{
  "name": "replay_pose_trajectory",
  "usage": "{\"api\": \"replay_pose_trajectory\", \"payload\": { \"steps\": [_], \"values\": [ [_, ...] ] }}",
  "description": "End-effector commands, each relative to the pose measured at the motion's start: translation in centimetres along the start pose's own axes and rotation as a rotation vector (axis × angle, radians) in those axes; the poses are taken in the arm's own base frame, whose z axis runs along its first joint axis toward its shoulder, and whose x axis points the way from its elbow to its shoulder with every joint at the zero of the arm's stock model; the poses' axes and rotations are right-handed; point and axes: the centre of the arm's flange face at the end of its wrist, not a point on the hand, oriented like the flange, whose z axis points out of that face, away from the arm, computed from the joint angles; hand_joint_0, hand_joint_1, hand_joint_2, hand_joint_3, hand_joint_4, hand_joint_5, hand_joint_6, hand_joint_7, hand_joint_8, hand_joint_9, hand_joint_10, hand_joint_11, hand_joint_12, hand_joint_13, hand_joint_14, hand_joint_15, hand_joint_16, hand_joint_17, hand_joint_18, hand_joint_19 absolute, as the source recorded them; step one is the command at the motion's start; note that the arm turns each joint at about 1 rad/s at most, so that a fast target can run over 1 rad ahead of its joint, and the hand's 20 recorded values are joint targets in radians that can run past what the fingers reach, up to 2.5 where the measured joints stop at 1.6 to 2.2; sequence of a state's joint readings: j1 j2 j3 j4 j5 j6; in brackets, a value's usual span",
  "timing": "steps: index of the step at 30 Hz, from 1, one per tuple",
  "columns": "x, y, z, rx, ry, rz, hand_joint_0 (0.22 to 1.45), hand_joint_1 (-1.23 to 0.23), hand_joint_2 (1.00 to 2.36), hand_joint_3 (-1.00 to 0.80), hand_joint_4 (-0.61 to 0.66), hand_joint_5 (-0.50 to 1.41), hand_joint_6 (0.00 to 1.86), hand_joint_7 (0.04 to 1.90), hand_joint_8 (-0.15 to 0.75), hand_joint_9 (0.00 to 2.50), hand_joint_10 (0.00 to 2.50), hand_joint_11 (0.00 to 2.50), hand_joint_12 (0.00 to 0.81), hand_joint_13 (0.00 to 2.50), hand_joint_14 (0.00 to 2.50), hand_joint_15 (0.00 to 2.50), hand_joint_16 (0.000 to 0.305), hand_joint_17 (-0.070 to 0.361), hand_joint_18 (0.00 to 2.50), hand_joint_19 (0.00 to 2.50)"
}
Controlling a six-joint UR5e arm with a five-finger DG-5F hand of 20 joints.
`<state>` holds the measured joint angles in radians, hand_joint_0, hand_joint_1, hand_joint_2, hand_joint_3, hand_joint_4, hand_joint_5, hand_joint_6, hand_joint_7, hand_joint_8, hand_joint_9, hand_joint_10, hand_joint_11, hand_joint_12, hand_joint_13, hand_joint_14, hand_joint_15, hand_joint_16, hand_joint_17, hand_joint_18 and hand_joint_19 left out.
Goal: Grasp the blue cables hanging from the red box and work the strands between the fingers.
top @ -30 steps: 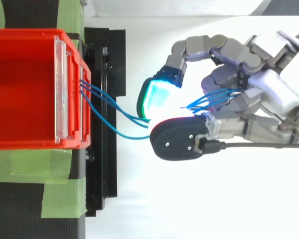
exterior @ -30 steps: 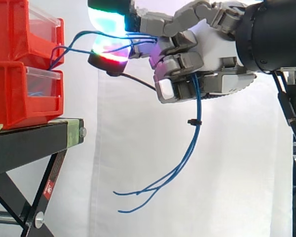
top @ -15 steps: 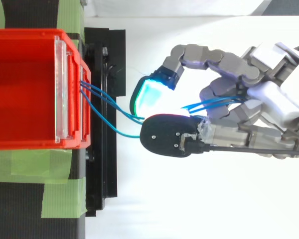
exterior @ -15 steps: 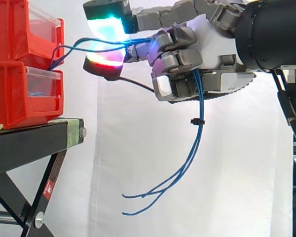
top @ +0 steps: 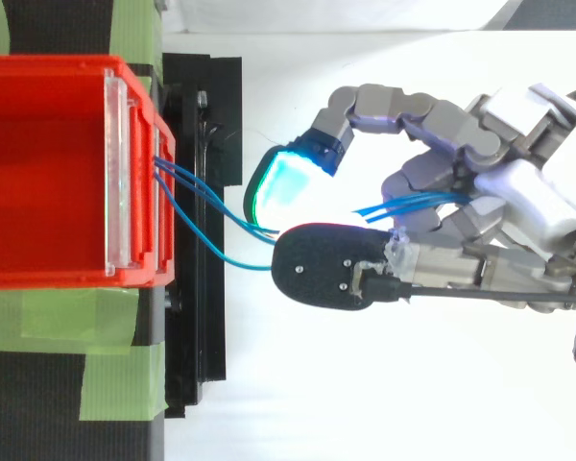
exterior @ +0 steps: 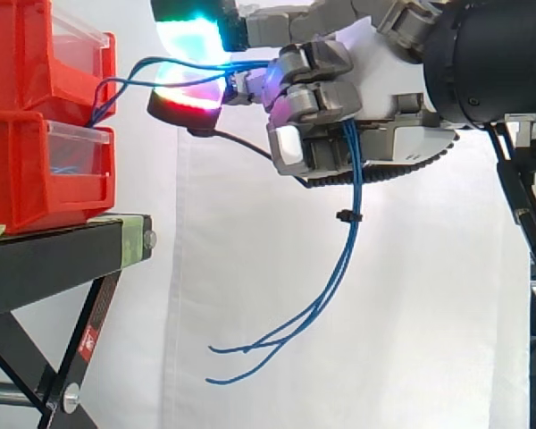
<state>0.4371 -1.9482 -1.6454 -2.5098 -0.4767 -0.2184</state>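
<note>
Robot hand (exterior: 384, 85) grips blue cables (exterior: 350, 179) just beyond red box (top: 48, 67) rim, ends dangling free.

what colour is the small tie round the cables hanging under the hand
Black. The tie sits on the blue cables below the hand; clearest in the side view.

— Where do the blue cables (exterior: 350, 179) start?

— At the front face of the red box (exterior: 18, 63). Several thin strands come out there, rise a little and run roughly level away from the box.

— And further out?

— The hand (exterior: 384, 98) is curled round them. Beyond it they drop as one bundle, cinched by a small black tie (exterior: 344, 215), then sweep back toward the box, with the loose ends splayed in the air well below it.
</note>
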Motion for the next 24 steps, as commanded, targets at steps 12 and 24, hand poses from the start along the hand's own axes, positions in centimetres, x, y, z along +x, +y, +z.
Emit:
{"api": "replay_pose_trajectory", "payload": {
  "steps": [12,24],
  "values": [
    [0.77,0.05,-0.32,-0.005,0.081,-0.016,1.1,-0.83,1.01,-0.62,0.21,-0.12,0.97,1.04,0.545,1.33,2.5,2.5,0.672,1.69,2.5,1.93,0.201,0.151,1.95,0.71],
    [0.72,-0.01,-0.35,-0.003,0.08,-0.007,0.82,-0.78,1.0,-0.94,0.23,-0.05,0.9,1.12,0.545,1.33,2.5,2.5,0.672,1.69,2.5,1.93,0.201,0.151,1.95,0.71]
  ]
}}
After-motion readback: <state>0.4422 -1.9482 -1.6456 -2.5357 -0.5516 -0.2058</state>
